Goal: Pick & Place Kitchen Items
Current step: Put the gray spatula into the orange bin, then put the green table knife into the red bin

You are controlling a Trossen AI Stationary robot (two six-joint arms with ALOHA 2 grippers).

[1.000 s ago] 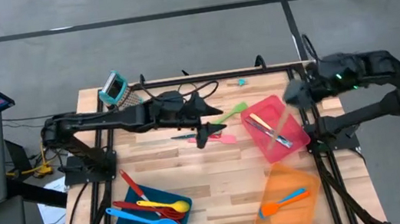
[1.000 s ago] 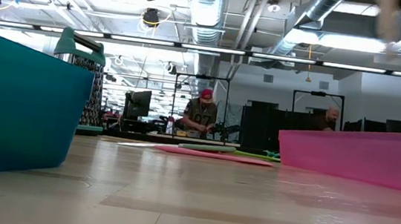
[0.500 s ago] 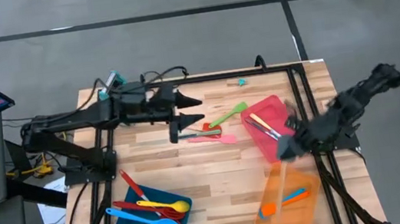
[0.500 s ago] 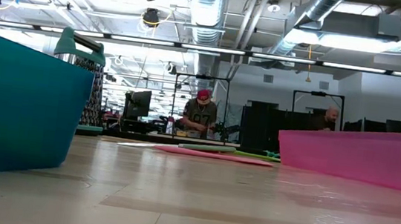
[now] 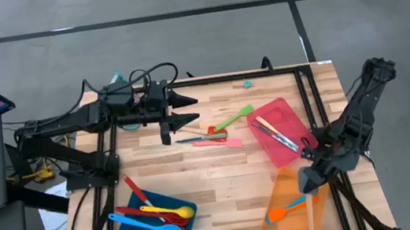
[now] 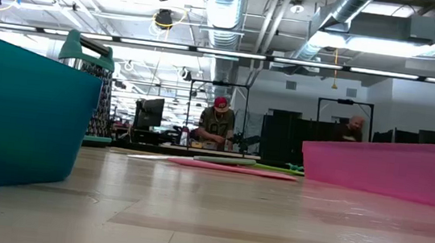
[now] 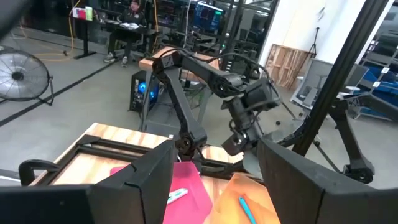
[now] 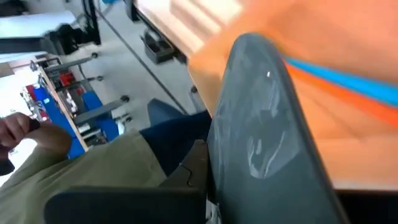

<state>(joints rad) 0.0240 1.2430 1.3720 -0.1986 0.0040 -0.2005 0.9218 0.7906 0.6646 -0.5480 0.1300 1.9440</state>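
Note:
Loose on the wood table lie a green spatula (image 5: 236, 116), a red and a pink utensil (image 5: 217, 137) and a dark-handled one (image 5: 187, 140); the low view shows the green and pink ones flat on the wood (image 6: 229, 165). The red tray (image 5: 284, 112) holds a few utensils (image 5: 275, 133). A blue utensil and an orange spoon (image 5: 289, 207) sit in the orange tray. Red, yellow and blue spoons (image 5: 159, 216) fill the blue tray. My left gripper (image 5: 185, 109) hovers open, left of the loose utensils. My right gripper (image 5: 309, 178) hangs over the orange tray's far edge.
The orange tray (image 5: 313, 216) sits at the near right, the blue tray (image 5: 129, 228) at the near left. The teal-handled grater (image 6: 84, 83) stands at the far left behind my left arm. A person's hand (image 8: 18, 127) and olive sleeve (image 8: 99, 168) show beyond the table's edge.
My left gripper has drawn back from above the loose utensils toward the table's left and far edge. My right arm has swung from the far right corner toward the near edge, ending over the orange tray. The utensils, but for the one in my right gripper, have stayed where they lay.

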